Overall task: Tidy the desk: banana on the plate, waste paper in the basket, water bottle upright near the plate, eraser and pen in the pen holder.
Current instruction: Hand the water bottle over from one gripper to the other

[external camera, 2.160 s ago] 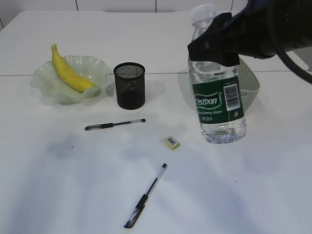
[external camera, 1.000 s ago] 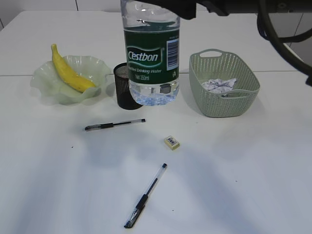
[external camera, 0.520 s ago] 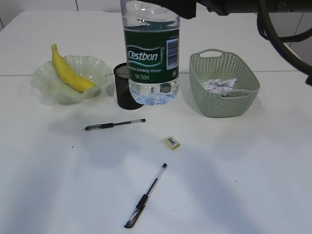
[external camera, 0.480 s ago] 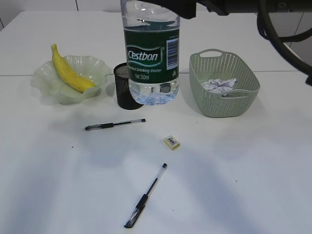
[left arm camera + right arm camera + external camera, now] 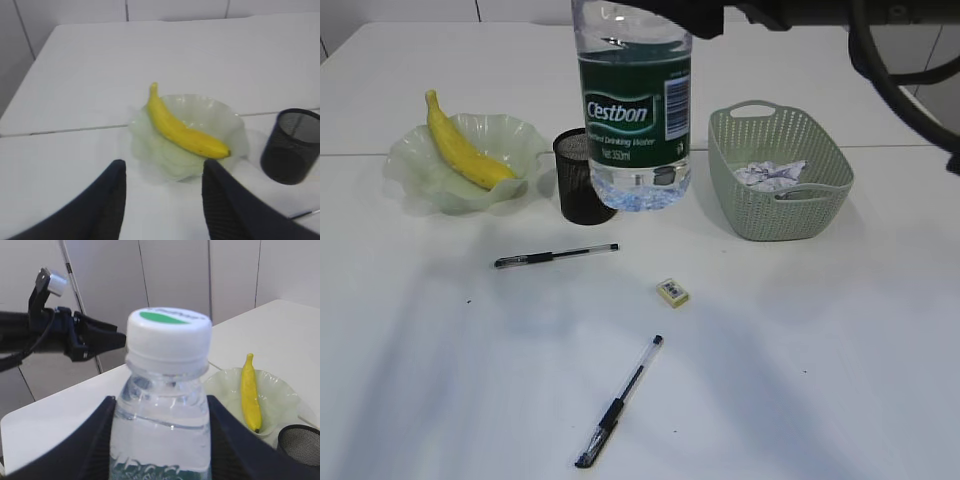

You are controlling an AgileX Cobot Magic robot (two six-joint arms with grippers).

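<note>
Your right gripper (image 5: 159, 415) is clamped on the shoulders of the Cestbon water bottle (image 5: 632, 110), one black finger (image 5: 95, 440) pressed to each side of the clear plastic just below the white cap, and the bottle hangs upright, long axis vertical, base clear of the table. From those jaws the set-down spot lies down and to the left: the pale green plate (image 5: 410, 165) with the banana (image 5: 460, 145) already on it sits well to that side, and the black mesh pen holder (image 5: 582, 180) stands between, partly hidden behind the bottle's base in the exterior view. How far in front of the holder the bottle hangs cannot be told, so judge that gap before lowering. Your left gripper (image 5: 162, 200) is empty, jaws parted, looking straight at the plate and banana, but the right arm carries the load. The green basket (image 5: 820, 215), with crumpled waste paper (image 5: 768, 175) inside, stands to the right. Two pens (image 5: 556, 256) (image 5: 618, 402) and the eraser (image 5: 672, 292) lie loose on the near table, untouched.
</note>
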